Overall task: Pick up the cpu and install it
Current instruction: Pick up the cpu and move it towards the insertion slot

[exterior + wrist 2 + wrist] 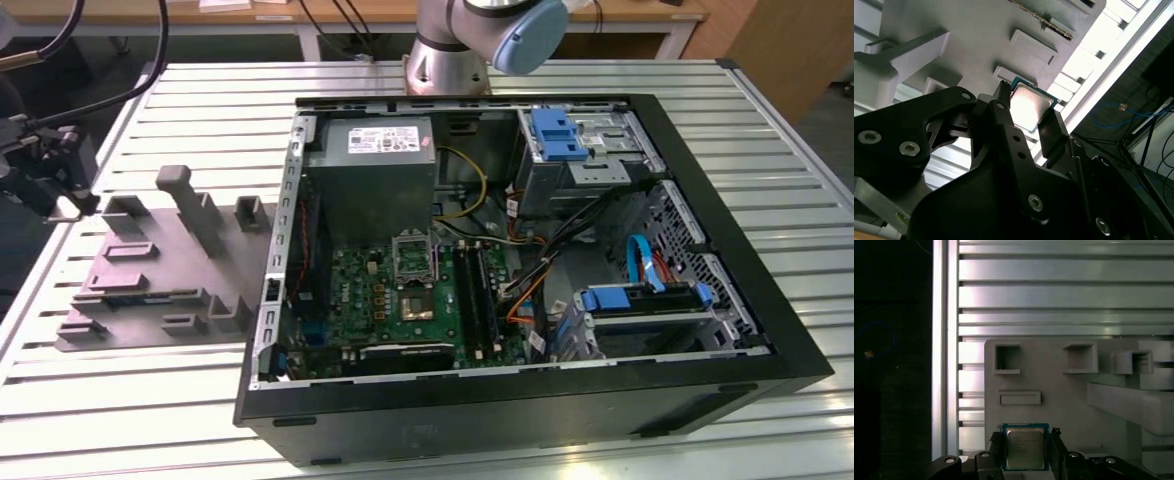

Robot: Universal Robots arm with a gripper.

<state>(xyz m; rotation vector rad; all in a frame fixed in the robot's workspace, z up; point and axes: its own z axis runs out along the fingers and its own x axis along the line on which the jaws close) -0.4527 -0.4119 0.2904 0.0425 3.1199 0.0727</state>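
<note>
We're in a robotics lab: slatted aluminium bench (120, 400), robot arm (461, 40) standing at its far edge, an opened PC case (787, 350) and a grey fixture plate (147, 290) on top, wooden desks (374, 12) behind.

Shows a grey arm joint (514, 30) with a pale blue cap at the far side of the exterior view, column below it upright. Ends at the exterior view's left edge in a black wrist assembly (47, 170), cables trailing upward from it. Carries a black two-finger gripper (1026, 436), pointed downward. Clamps the cpu (1025, 449) by two opposite edges, fingers (1004, 117) snug on either side, chip held flat with its metal top toward the cameras in both wrist views.
</note>
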